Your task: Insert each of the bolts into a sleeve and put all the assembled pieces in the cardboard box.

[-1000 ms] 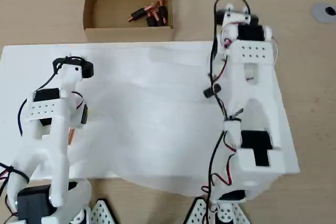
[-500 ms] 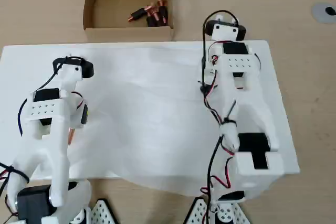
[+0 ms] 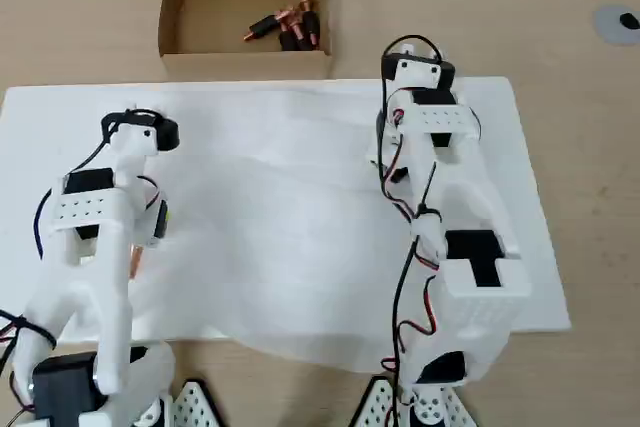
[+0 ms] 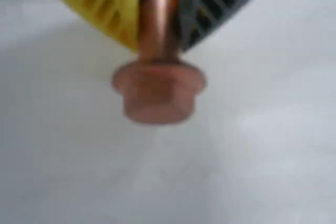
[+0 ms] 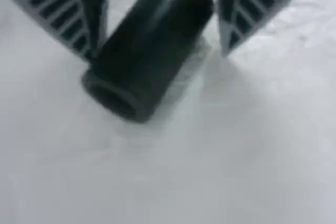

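Note:
My left gripper (image 4: 157, 45) is shut on the shank of a copper bolt (image 4: 157, 95), whose flanged head hangs just above the white sheet. From the high view this bolt (image 3: 135, 259) shows as a copper strip beside the left arm, near the sheet's left front. A black sleeve (image 5: 149, 51) lies on its side on the sheet, its bore facing the camera. My right gripper (image 5: 158, 52) is open, one finger on each side of the sleeve. The cardboard box (image 3: 245, 65) stands at the back, with several assembled bolt-and-sleeve pieces (image 3: 287, 25) inside.
A white foam sheet (image 3: 280, 217) covers most of the wooden table. The right arm (image 3: 430, 127) stands over the sheet's back right part. A grey disc (image 3: 615, 22) lies at the far right edge of the table.
The right arm has swung to the left and its wrist has drawn in over the sheet. The left arm and its bolt have not moved.

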